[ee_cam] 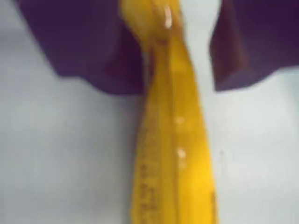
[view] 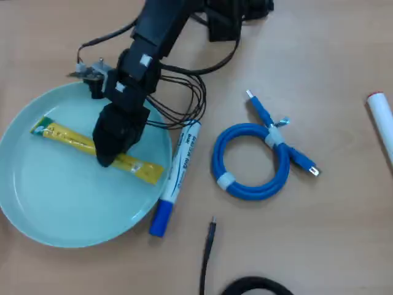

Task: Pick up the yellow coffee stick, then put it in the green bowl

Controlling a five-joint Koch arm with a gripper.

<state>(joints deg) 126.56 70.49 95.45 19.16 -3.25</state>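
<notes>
Wrist view: jaws parted round the sachet, which lies in the bowl

Wrist view shows the gripper (ee_cam: 180, 60) with its two dark jaws spread, the left one touching the yellow coffee stick (ee_cam: 175, 158) and the right one standing clear of it. Pale bowl surface lies beneath. Printing runs along the sachet's left edge but is too blurred to read.

Seen from overhead, the sachet lies slantwise inside the green bowl (view: 55, 209), its green end towards the left rim, with the arm directly above its middle. Just right of the rim lies a blue-capped marker (view: 175, 178); its barrel lettering is unreadable. Farther right sits a coiled blue cable (view: 252, 160).

Risk, as I judge it: lifting away could drag the sachet if it clings to the left jaw, or the arm's loose wires could snag.
</notes>
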